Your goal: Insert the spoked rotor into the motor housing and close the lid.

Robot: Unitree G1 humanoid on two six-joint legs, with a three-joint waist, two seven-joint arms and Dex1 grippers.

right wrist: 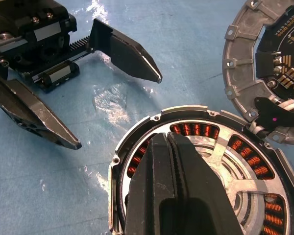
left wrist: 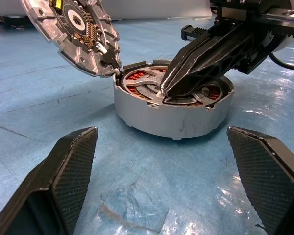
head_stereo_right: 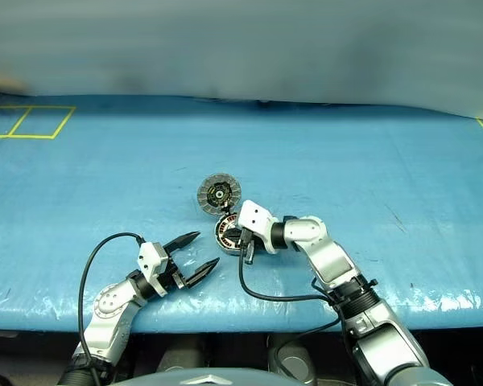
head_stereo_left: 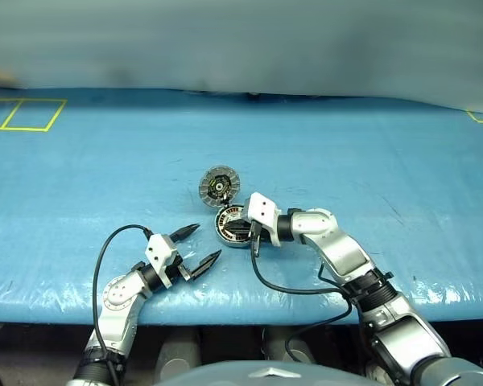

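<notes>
**Rotor seated, lid still open**

On the blue plastic-sheeted table [head_stereo_left: 370, 161], the round silver-grey motor housing [left wrist: 174, 115] holds the black, silver-spoked rotor [left wrist: 146, 90]. The right gripper [left wrist: 167, 90], fingers pressed together and empty, bears on the rotor. Beside the housing, the hinged segmented grey lid [left wrist: 71, 32] needs swinging down. Near the housing, the left gripper [head_stereo_left: 200, 244] gapes wide, empty.

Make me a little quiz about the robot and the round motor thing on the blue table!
1. True or false: the lid is shut over the motor housing.
2. Which gripper has wide-open jaws? A) left B) right
3. What sits inside the housing under the right gripper?

Key: 1. False, it stands open. 2. A, the left gripper. 3. The spoked rotor, with its silver spokes over the copper windings.
</notes>
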